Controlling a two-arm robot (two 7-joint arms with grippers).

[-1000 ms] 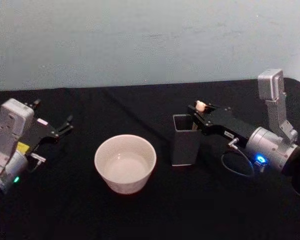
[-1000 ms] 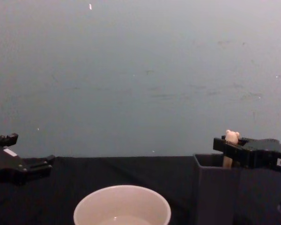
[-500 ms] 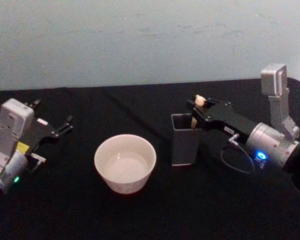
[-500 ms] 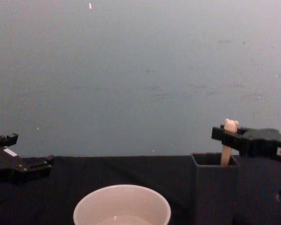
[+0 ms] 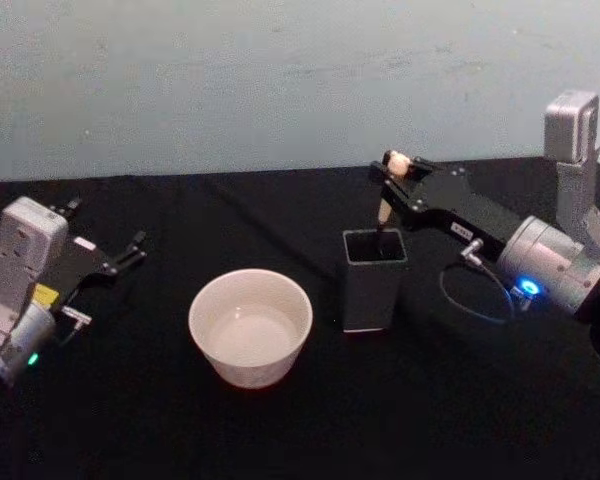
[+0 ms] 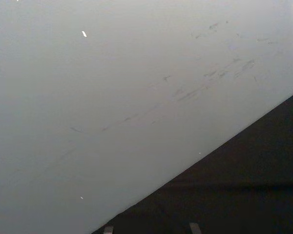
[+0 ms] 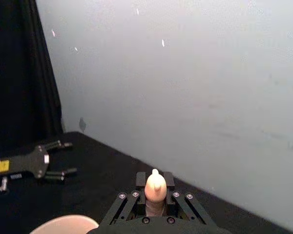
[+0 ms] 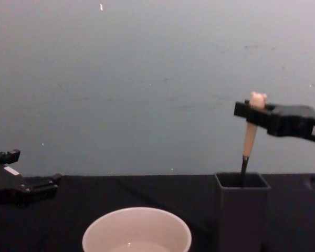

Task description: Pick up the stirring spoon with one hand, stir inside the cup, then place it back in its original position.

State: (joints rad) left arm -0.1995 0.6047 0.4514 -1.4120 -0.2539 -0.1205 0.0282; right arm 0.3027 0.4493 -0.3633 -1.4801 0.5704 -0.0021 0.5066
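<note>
A wide round cream-white cup stands on the black-draped table, close on the left of a tall dark grey square-sectioned holder but not touching it. A pale grey wall rises behind them. The right gripper hovers above the holder's open mouth, clenched on the tapered beige handle of the slim stirring spoon, just under its tiny bear head. From the chest, the spoon hangs slightly tilted, its dark thin neck dipping past the holder's rim and its bowl hidden by the walls. From the head, the cup's pale inside is in plain sight. The right wrist camera looks onto the bear head pinched between the fingers. Far off it catches the left gripper, parked at the table's left, fingers spread around nothing, well apart from the cup.
</note>
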